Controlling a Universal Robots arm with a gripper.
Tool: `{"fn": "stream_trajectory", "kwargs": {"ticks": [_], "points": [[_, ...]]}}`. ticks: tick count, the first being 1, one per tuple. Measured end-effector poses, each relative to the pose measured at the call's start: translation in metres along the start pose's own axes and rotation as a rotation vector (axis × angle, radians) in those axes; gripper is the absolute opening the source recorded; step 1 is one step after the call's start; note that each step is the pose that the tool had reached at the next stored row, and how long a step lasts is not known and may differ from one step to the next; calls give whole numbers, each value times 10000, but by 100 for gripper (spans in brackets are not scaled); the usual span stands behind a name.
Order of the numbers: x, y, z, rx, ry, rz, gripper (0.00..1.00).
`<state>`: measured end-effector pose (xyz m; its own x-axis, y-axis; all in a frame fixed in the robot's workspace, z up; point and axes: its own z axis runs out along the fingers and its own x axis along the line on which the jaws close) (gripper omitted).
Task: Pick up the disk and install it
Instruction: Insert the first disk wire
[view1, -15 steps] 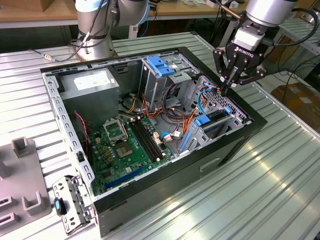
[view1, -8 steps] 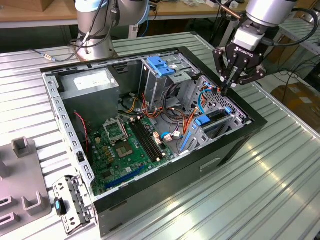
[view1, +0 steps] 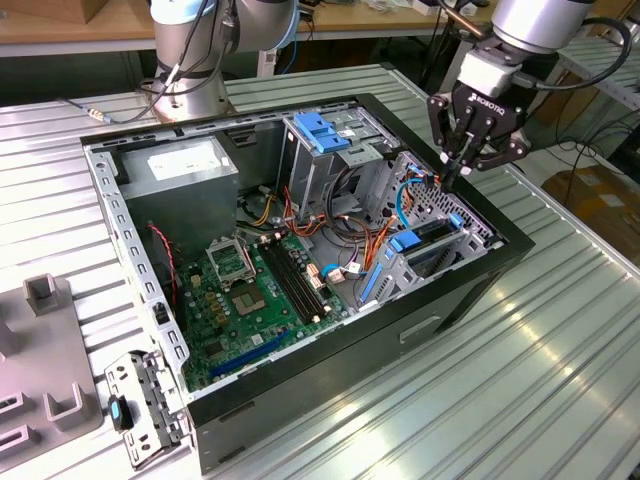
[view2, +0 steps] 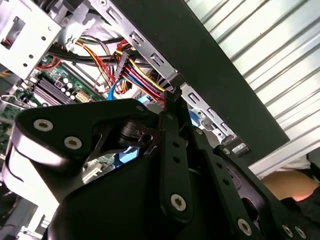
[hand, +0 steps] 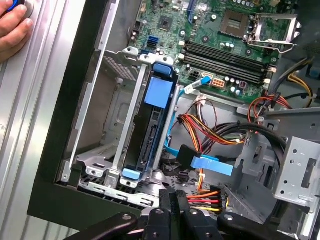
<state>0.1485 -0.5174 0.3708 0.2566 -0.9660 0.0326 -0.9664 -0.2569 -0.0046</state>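
Black linkage of the claw is seen closest in the second wrist view, its fingers nearly closed with something gripped between them. In the exterior view the claw is held just above the rim of the open computer case, over the drive bay at the exterior view's right. The disk is seen in the first wrist view standing on edge in that bay, between silver rails, with blue plastic at both ends; in the exterior view it is seated beside a blue cable. A motherboard is laid on the case floor. A grey power-supply box is mounted in the far corner. The case is set on a ribbed metal table. A hand is rested on the table beside the case.
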Motion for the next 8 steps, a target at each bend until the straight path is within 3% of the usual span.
{"fn": "stream_trajectory", "kwargs": {"ticks": [6,8], "points": [[0,0,0,-34,5,1022,16],[0,0,0,-35,5,1061,16]]}}
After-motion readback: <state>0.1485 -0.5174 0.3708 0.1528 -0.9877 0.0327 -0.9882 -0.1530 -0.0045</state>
